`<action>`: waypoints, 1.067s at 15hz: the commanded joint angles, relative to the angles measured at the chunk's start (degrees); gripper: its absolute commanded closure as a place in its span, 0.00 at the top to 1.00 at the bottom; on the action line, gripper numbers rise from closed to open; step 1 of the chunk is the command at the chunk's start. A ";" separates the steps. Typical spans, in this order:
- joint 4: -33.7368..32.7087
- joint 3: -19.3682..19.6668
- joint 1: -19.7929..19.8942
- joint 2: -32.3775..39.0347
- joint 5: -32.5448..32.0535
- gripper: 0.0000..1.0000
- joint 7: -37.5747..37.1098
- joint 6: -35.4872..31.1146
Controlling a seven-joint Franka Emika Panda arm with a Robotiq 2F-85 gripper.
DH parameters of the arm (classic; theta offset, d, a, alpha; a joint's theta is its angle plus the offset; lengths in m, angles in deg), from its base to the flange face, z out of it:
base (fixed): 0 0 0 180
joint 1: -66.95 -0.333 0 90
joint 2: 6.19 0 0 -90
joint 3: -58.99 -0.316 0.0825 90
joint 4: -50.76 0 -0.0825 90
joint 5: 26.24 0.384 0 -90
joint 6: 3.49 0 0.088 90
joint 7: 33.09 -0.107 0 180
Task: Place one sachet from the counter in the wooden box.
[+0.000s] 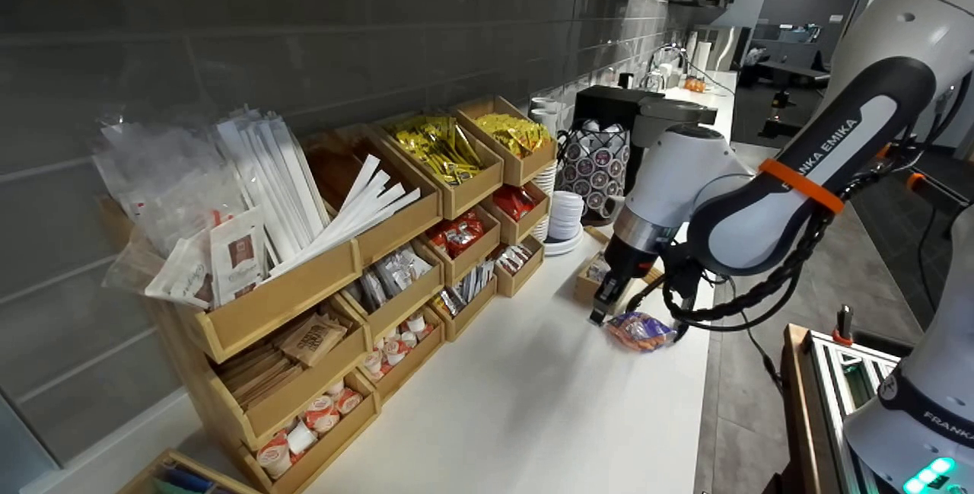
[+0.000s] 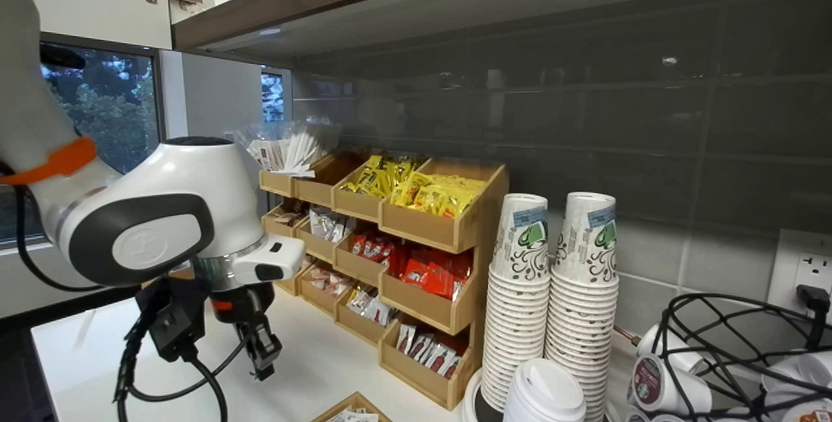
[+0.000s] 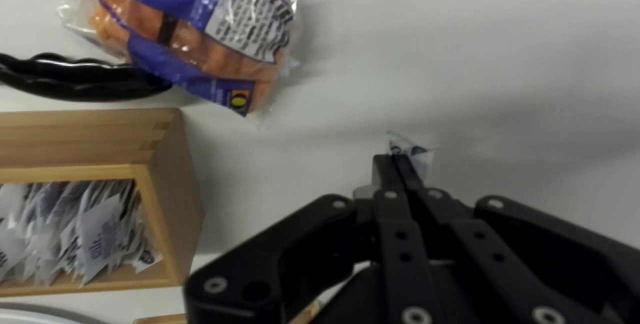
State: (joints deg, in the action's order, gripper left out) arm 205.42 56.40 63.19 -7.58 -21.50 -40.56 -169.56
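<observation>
My gripper (image 3: 395,158) is shut on a small white sachet (image 3: 423,160) with dark print. Its corner sticks out past the fingertips; the rest is hidden by the fingers. In both exterior views the gripper (image 1: 599,317) (image 2: 263,370) points down over the white counter; the sachet is too small to make out there. A small wooden box (image 3: 176,194) with several similar sachets stands left of the gripper in the wrist view. It also shows in both exterior views (image 1: 584,288) (image 2: 355,397). The tiered wooden rack (image 1: 281,300) (image 2: 416,227) stands against the wall.
A bag of carrots (image 3: 210,29) (image 1: 641,332) lies on the counter near the gripper. A black wavy handle (image 3: 85,79) lies beside it. Stacked paper cups (image 2: 520,305) and a wire pod basket (image 1: 597,163) stand past the rack's end. A cabinet hangs above.
</observation>
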 commanded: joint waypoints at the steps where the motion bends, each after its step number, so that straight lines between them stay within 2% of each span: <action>1: 0.22 1.65 2.48 -4.56 -0.92 0.01 -0.73 4.13; 10: -2.48 3.91 10.21 -6.66 -6.07 0.01 -5.91 5.78; 16: -4.15 4.82 13.18 -6.15 -8.02 0.01 -8.64 7.30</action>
State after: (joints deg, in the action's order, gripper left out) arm 202.50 60.81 75.21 -13.84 -27.34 -46.30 -165.07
